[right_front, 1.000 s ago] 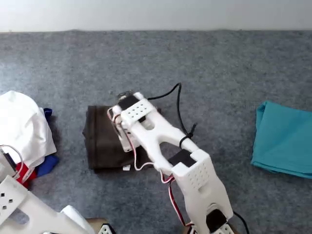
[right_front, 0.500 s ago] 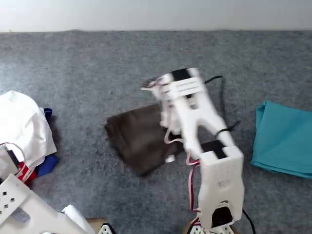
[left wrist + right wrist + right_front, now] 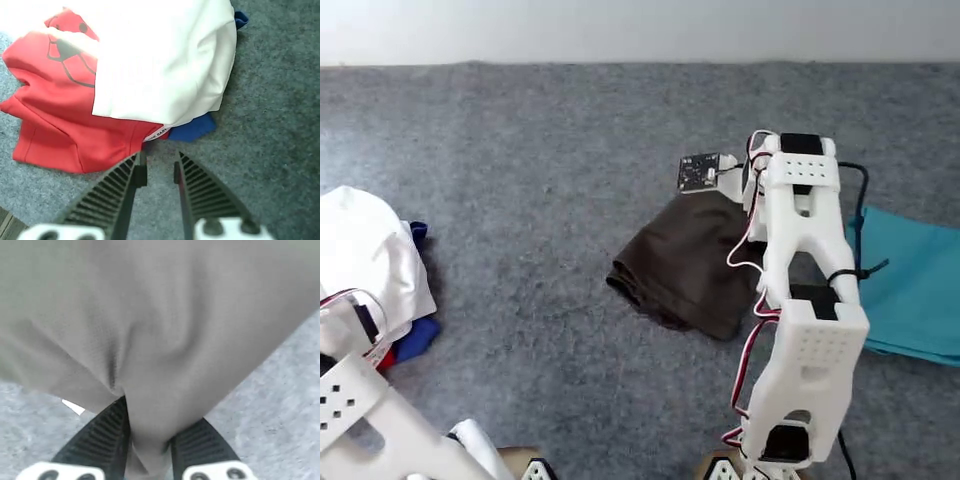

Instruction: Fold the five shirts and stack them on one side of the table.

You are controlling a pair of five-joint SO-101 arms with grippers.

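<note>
At the grey felt desk (image 3: 520, 140) centre, one crumpled brown shirt (image 3: 685, 265) is clamped between the ribbed right fingers (image 3: 107, 435), near one flat teal shirt (image 3: 910, 290), while the left fingers (image 3: 122, 185), narrowly parted and holding nothing, hang at the edge of one pile comprising one white shirt (image 3: 165, 60), one red shirt (image 3: 55, 125) and one blue shirt (image 3: 192, 129).

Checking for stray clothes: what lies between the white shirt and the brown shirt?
Just bare grey table surface, as the high view shows.
</note>
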